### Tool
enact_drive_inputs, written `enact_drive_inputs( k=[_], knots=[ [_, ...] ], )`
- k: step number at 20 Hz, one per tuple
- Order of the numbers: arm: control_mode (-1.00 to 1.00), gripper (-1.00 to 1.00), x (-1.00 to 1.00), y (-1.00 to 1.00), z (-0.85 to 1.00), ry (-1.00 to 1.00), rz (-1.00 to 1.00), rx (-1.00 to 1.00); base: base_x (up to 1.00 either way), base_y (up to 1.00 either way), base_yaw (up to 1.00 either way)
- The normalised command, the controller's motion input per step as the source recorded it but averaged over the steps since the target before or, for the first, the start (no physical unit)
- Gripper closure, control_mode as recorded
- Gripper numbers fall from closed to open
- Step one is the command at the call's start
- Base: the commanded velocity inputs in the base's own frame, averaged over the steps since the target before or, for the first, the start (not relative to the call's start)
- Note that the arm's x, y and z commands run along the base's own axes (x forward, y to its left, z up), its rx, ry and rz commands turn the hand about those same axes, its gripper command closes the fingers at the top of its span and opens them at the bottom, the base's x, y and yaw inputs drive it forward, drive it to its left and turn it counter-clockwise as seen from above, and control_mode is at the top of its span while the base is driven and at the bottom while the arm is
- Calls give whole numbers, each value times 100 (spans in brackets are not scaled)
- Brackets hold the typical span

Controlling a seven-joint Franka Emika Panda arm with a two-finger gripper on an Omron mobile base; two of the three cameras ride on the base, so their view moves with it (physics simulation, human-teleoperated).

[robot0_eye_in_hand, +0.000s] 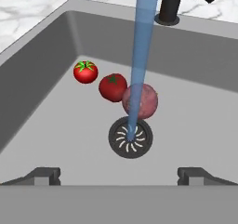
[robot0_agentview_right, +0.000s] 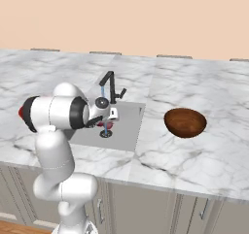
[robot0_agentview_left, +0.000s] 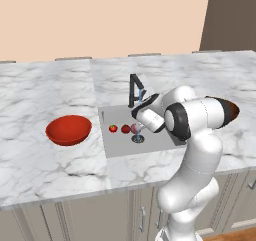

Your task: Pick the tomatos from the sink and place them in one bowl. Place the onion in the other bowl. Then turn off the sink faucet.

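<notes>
The hand (robot0_eye_in_hand: 119,174) hangs over the sink (robot0_eye_in_hand: 42,102), fingers (robot0_eye_in_hand: 44,174) spread wide apart with nothing between them; down in the basin three balls sit in a row, the bright tomato (robot0_eye_in_hand: 85,72) with its green top standing alone, the darker tomato (robot0_eye_in_hand: 113,87) next along and touching the onion (robot0_eye_in_hand: 140,101), which lies just beside the drain (robot0_eye_in_hand: 130,137); a blue water stream (robot0_eye_in_hand: 142,56) pours from the faucet (robot0_eye_in_hand: 174,2) straight down past the onion into the drain; out on the marble surface (robot0_agentview_left: 40,170) the red bowl (robot0_agentview_left: 68,130) waits left of the sink, and the brown bowl (robot0_agentview_right: 185,122) sits to its right, both well apart from the basin.
</notes>
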Motion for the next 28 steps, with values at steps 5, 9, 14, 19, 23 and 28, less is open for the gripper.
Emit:
enact_drive_inputs(
  k=[5,9,14,19,23,28],
  knots=[
    [-100,-100,29,2,-22,0,0,0,0,0,0],
    [-100,-100,29,3,-22,0,0,0,0,0,0],
    [-100,-100,30,6,-20,0,0,0,0,0,0],
    [-100,-100,31,3,-17,0,1,0,0,0,0],
    [-100,-100,32,2,-15,0,1,0,0,0,0],
    [-100,-100,33,3,-16,0,0,0,0,0,0]
  ],
)
